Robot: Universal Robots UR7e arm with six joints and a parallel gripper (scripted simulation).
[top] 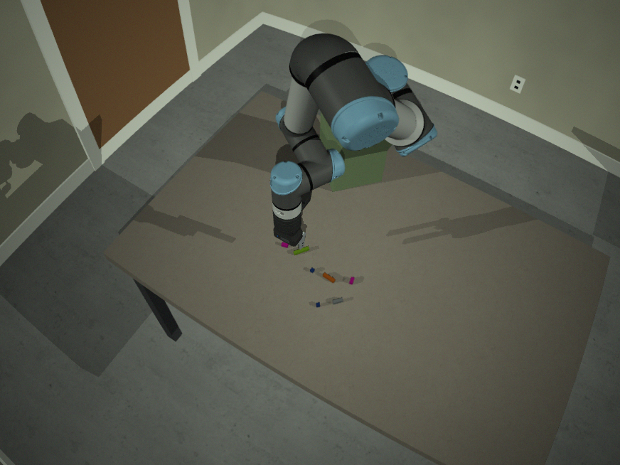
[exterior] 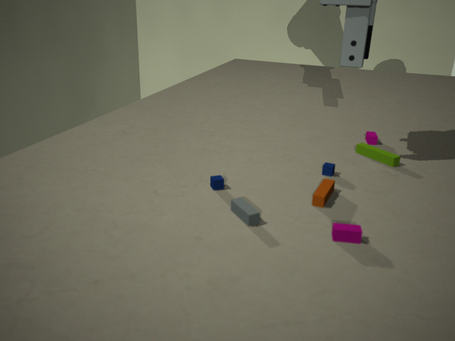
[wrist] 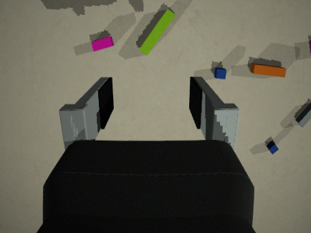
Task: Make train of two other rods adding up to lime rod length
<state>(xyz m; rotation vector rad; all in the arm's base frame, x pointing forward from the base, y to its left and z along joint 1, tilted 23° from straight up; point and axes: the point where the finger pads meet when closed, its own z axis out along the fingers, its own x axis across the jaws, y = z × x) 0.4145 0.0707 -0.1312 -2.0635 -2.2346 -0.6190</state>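
My gripper (wrist: 151,92) is open and empty, high above the table. The lime rod (top: 301,250) (exterior: 376,154) (wrist: 157,32) lies flat, with one magenta rod (top: 284,244) (exterior: 371,137) (wrist: 102,44) beside it, apart. The orange rod (top: 328,277) (exterior: 323,193) (wrist: 268,70) lies between a blue rod (top: 312,269) (exterior: 328,169) (wrist: 220,73) and the other magenta rod (top: 351,280) (exterior: 346,233), with gaps. The grey rod (top: 337,300) (exterior: 245,211) (wrist: 304,116) lies near the second blue rod (top: 318,304) (exterior: 217,182) (wrist: 272,148), not touching it. The second magenta rod is cut by the wrist view's right edge.
All rods lie on the brown table (top: 413,330) (exterior: 132,261). The arm's green base block (top: 359,170) stands at the table's back. The table's near edge runs left of the rods in the top view. Shadows of the arm fall across the table.
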